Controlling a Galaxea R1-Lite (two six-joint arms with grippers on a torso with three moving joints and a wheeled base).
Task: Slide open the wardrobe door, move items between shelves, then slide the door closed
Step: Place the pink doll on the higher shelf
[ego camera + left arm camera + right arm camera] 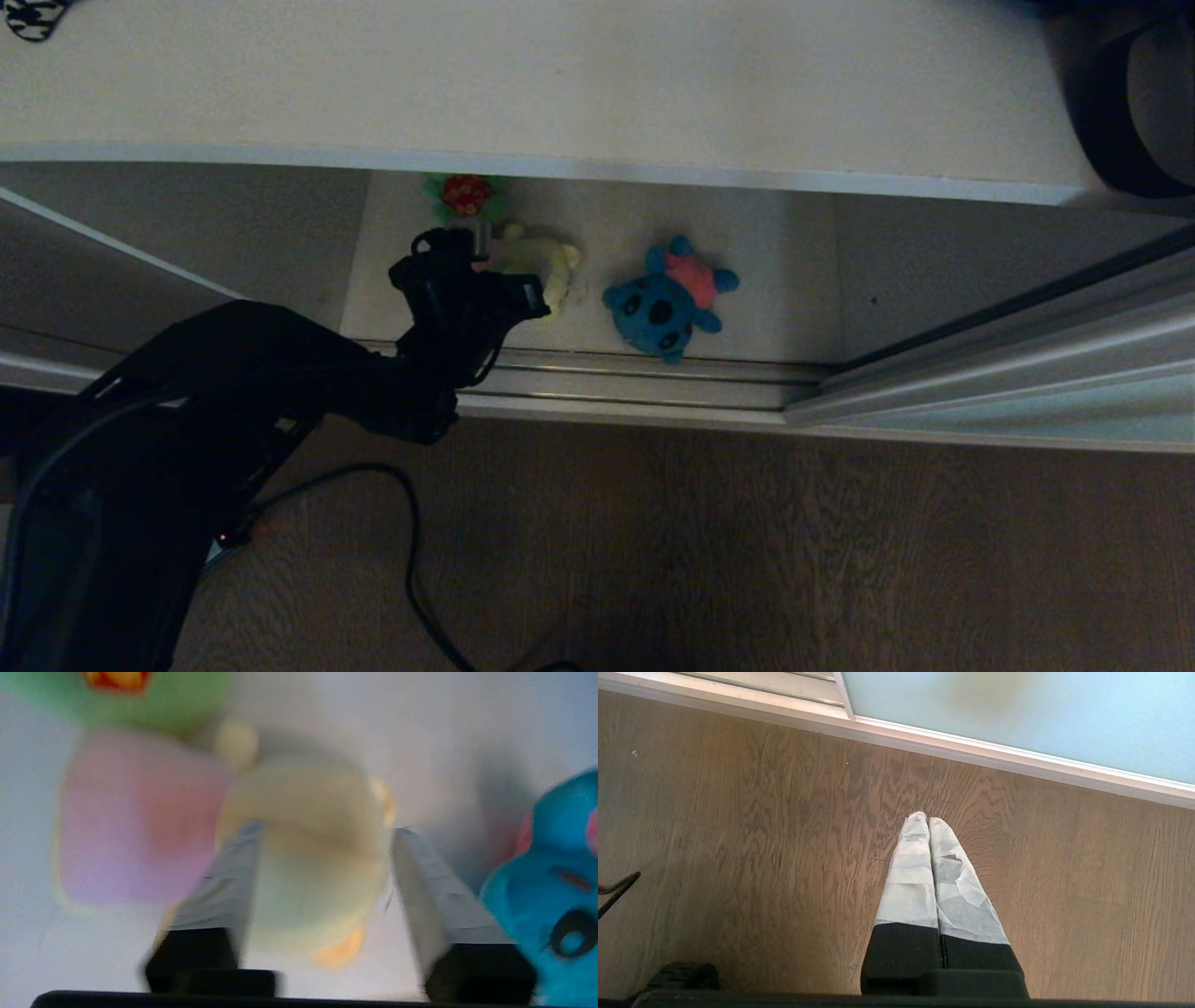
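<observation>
We look down on a brown wood-grain floor (747, 551) that meets the metal track of a wardrobe, whose sliding wardrobe door (1018, 392) of frosted pale blue-green glass stands pushed to the right, leaving the lower shelf (803, 280) open to view. Above it runs the pale front edge of the upper shelf (597, 84). On the lower shelf lie three plush toys: a blue one (667, 299) with a pink back to the right, a pale yellow one (546, 266) left of it, and a green one with a red centre (465, 196) farther back. Our left gripper (322, 835) reaches over the track onto the shelf, its fingers (233, 877) set on either side of the yellow toy's head and touching it, though we cannot tell whether they grip it firmly. Our right gripper (928, 819) hangs over the floor near the door's frame, fingers pressed together with nothing between them. We can read no writing or labels anywhere.
</observation>
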